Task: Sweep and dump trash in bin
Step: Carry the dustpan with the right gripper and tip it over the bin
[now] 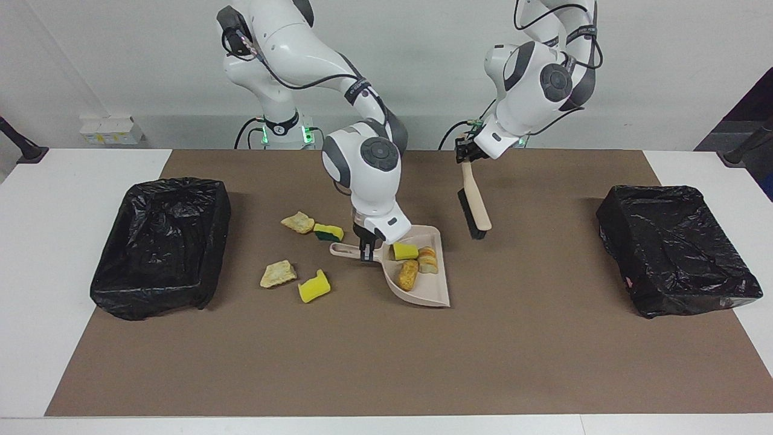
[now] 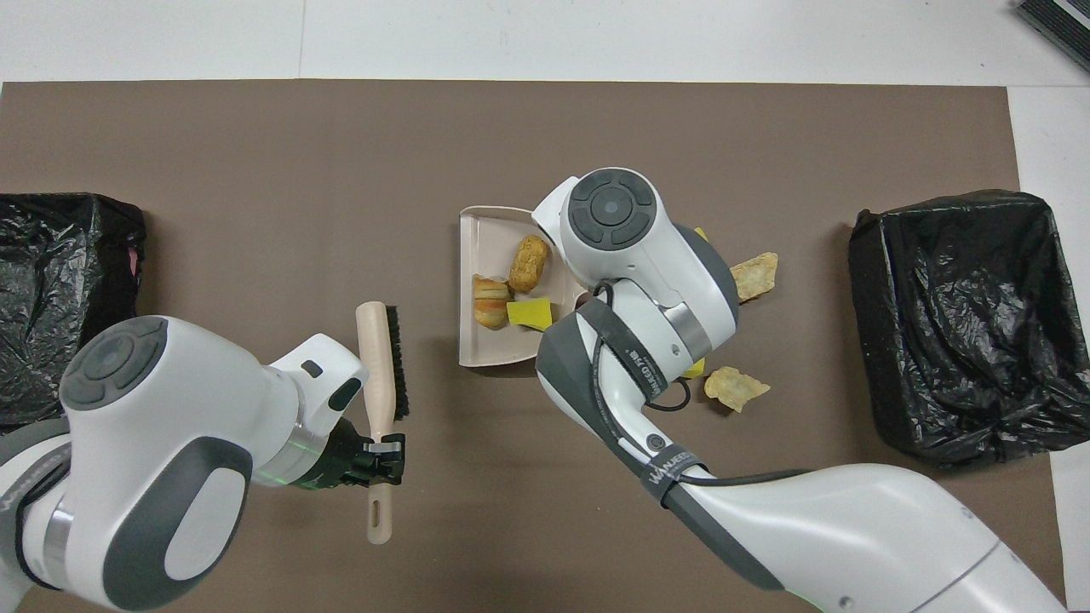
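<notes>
The beige dustpan (image 1: 430, 292) (image 2: 479, 243) sits mid-mat, and my right gripper (image 1: 365, 249) is shut on its handle. Three trash pieces lie in it: a yellow sponge (image 1: 405, 251) (image 2: 530, 312), a golden-brown lump (image 1: 408, 275) (image 2: 528, 262) and a bread-like chunk (image 1: 427, 260) (image 2: 490, 301). My left gripper (image 1: 465, 151) (image 2: 385, 447) is shut on the handle of a brush (image 1: 474, 204) (image 2: 383, 358). The brush hangs over the mat beside the pan, toward the left arm's end. On the mat toward the right arm's end lie two beige chunks (image 1: 298, 222) (image 1: 278, 273), a green-backed sponge (image 1: 328, 232) and a yellow sponge (image 1: 314, 286).
Two black-lined bins (image 2: 962, 323) stand on the table, one at the right arm's end (image 1: 160, 238) and one at the left arm's end (image 1: 676, 248) (image 2: 68, 298). A brown mat (image 1: 386, 362) covers most of the white table.
</notes>
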Robot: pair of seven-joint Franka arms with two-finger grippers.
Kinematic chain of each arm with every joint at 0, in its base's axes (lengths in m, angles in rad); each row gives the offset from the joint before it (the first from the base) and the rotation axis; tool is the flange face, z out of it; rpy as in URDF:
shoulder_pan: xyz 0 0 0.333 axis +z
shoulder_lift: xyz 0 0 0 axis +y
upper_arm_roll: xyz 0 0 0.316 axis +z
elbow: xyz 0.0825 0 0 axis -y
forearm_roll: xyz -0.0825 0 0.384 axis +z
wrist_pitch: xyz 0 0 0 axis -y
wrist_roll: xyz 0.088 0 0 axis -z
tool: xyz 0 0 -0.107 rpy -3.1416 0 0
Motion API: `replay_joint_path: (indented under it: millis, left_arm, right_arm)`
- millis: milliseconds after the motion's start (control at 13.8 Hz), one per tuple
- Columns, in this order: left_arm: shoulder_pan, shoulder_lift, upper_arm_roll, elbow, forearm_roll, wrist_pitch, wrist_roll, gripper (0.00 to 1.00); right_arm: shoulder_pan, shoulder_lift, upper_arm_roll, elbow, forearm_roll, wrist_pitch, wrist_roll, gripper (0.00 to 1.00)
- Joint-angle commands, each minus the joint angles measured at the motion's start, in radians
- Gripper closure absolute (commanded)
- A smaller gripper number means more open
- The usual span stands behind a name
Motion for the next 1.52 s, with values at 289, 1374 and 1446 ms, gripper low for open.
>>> replay_joint_path:
  millis: [289,1374,1446]
  left_arm:
    - [-0.025,-0.095,-0.218,-0.182,0.057,0.216,-0.245,1.00]
    - [-0.155,0.003,-0.238,-0.318,0.011,0.425,-0.158,1.00]
    - [-0.154,0.003,-0.238,-0.320,0.010,0.430,-0.157,1.00]
  right_arm:
    - [-0.222,-0.281,0.009,-0.178,0.120,-0.024,-0.247,1.00]
    - [-0.919,-0.456,-0.003,-0.343,0.174,0.015,-1.108,1.00]
    - [-0.925,-0.450,-0.003,-0.343,0.112,0.049,-1.098,1.00]
